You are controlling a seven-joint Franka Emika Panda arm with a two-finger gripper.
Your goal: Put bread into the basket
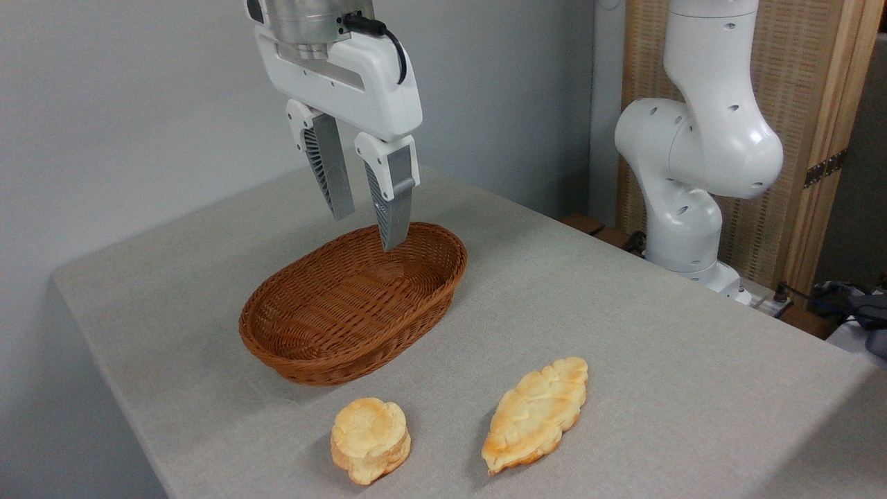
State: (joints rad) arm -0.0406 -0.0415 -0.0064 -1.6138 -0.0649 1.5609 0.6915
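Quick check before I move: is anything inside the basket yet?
Nothing shows in the basket: bare weave over the floor in view. The near wall hides a thin strip of floor behind it. The bread and round bun lie on the table; the gripper hangs open above.

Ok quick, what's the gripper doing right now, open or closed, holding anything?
Gripper: open and empty, hanging above the far end of the basket; the bread lies on the table.

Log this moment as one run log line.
gripper: open, empty, above basket | bread: on table, right of bun | basket: empty
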